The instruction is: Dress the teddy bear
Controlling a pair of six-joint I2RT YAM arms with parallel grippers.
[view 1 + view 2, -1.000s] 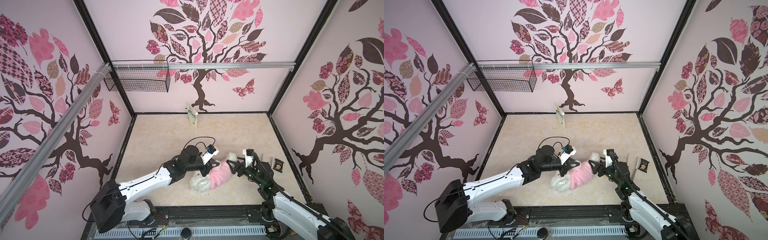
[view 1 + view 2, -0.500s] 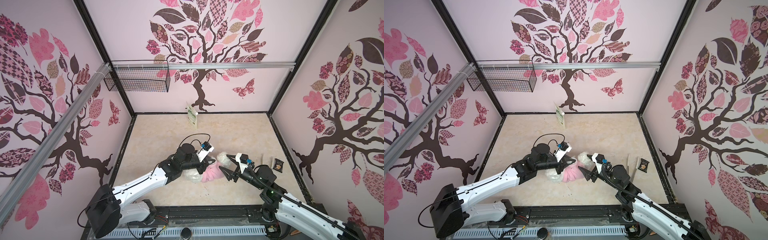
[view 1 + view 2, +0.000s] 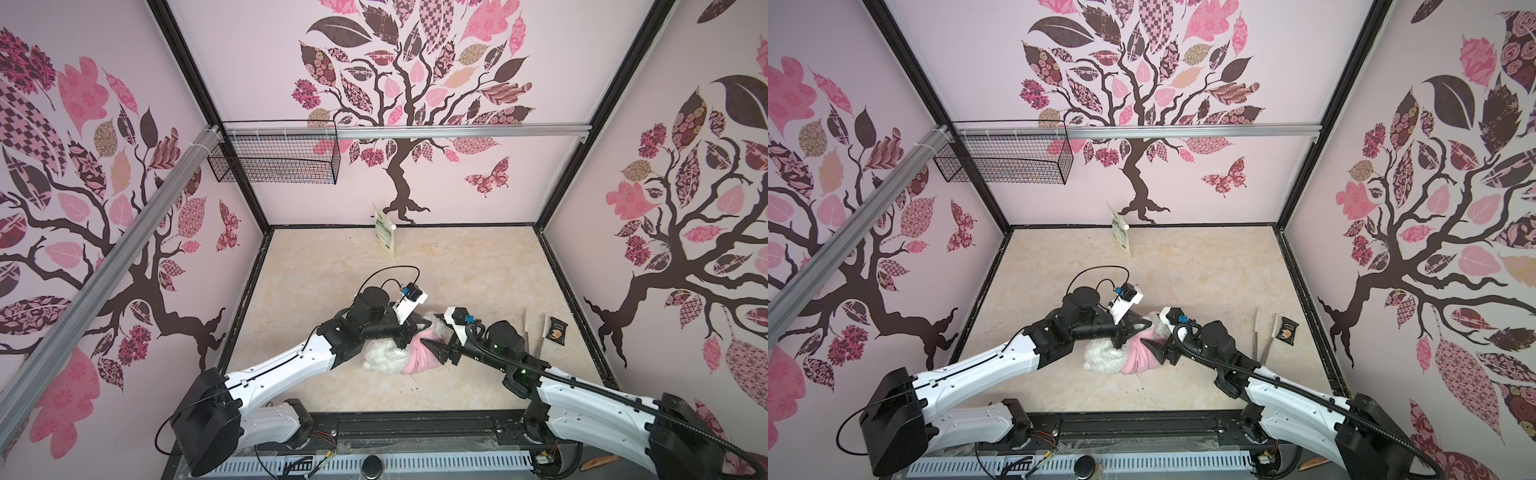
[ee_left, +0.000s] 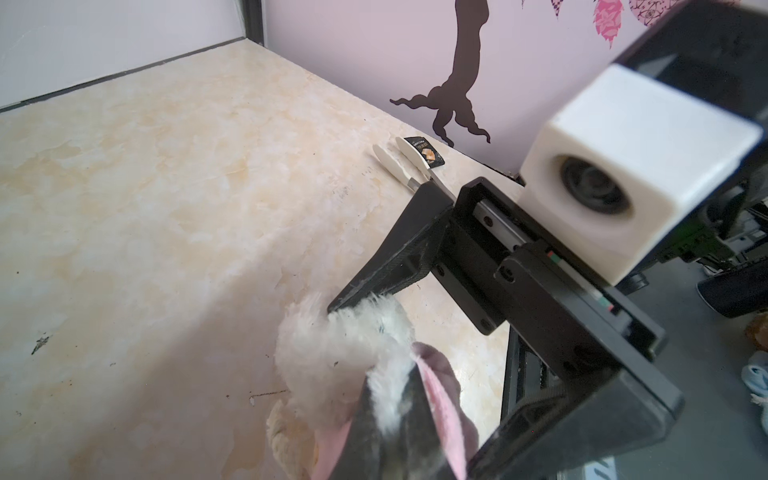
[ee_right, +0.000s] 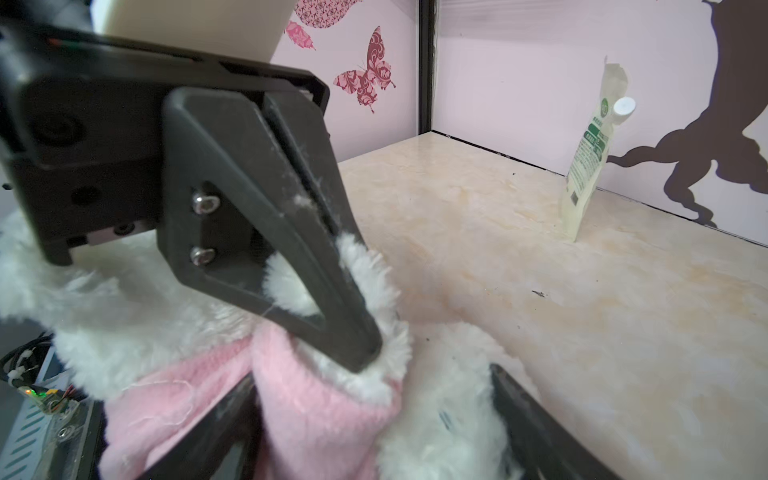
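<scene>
Beige tabletop (image 3: 332, 270) around teddy bear (image 3: 384, 357)

This is a robot test enclosure, probably in a lab: a black-framed booth (image 3: 232, 166) with pink walls covered in tree-and-butterfly decals (image 3: 399, 83), a beige marbled floor (image 3: 324, 266), aluminium rails (image 3: 457, 132) and a black wire basket (image 3: 272, 160) high beyond the white-and-black arms (image 3: 282, 370). Cabling (image 3: 1034, 461) lies along the near edge.
</scene>
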